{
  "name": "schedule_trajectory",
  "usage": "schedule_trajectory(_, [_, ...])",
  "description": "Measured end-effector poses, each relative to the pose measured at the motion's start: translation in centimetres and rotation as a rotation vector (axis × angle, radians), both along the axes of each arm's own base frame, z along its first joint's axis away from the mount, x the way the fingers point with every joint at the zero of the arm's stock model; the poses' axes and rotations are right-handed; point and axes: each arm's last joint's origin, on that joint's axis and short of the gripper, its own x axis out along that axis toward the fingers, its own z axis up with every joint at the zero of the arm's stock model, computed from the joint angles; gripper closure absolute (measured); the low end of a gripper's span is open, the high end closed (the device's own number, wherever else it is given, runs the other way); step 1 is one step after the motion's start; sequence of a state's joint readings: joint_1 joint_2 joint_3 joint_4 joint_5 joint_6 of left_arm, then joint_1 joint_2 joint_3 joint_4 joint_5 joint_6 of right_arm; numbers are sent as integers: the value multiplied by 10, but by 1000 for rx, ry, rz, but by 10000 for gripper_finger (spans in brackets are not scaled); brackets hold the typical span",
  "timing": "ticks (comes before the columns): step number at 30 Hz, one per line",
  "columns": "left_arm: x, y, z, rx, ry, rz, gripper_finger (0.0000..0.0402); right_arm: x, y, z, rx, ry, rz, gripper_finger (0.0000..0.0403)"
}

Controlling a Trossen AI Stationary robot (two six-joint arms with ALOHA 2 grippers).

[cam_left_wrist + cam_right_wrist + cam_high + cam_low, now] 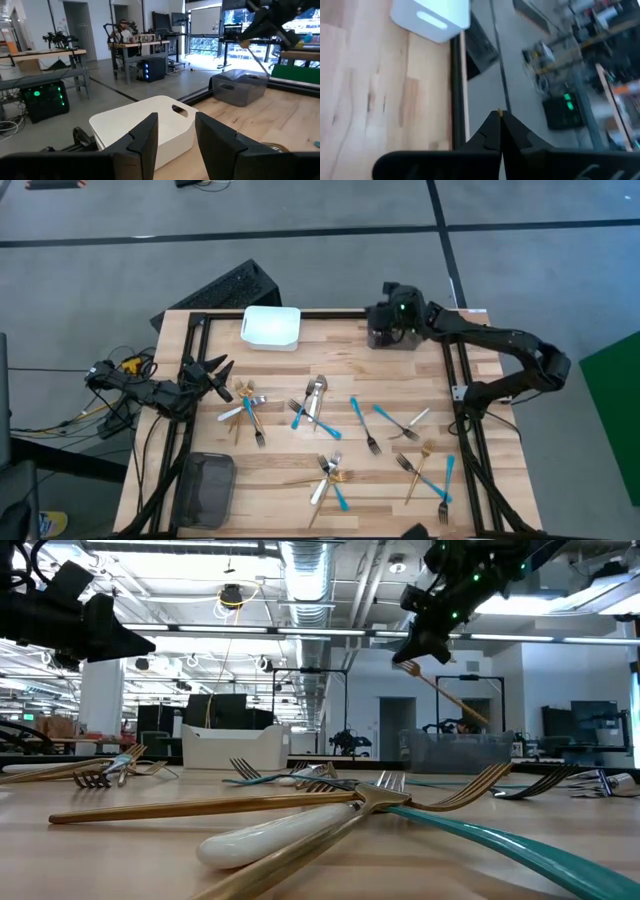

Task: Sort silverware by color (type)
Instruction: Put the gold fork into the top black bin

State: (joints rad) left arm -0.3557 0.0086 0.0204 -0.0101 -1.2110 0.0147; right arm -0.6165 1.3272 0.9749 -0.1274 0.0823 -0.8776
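My right gripper (408,660) is clamped on a gold fork (445,692), hanging slantwise directly over the grey bin (392,337) at 1 o'clock. Drop is straight down. Left gripper (222,370), fingers apart, idles at 9 o'clock; remaining silverware (330,470) lies mid-surface.

A white bin (271,327) sits at the upper middle of the wooden table (340,400), a dark grey bin (205,489) at its lower left and another grey bin (393,337) at the upper right, with a black box-like case on the floor beyond
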Motion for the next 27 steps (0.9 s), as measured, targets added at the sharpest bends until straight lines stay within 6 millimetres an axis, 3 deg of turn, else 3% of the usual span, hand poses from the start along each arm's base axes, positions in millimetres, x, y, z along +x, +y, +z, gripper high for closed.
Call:
schedule_trajectory(3, [0, 0, 0, 0, 0, 0, 281, -3, -18, -5, -27, -3, 67, 390])
schedule_trajectory(11, [0, 0, 0, 0, 0, 0, 281, -12, -56, -47, 73, 139, 9, 383])
schedule_trajectory(19, [0, 0, 0, 14, 17, 7, 281, -13, -62, -64, 139, 200, -23, 376])
schedule_trajectory(27, [0, 0, 0, 18, 21, 8, 281, -17, -62, -58, 188, 122, -129, 336])
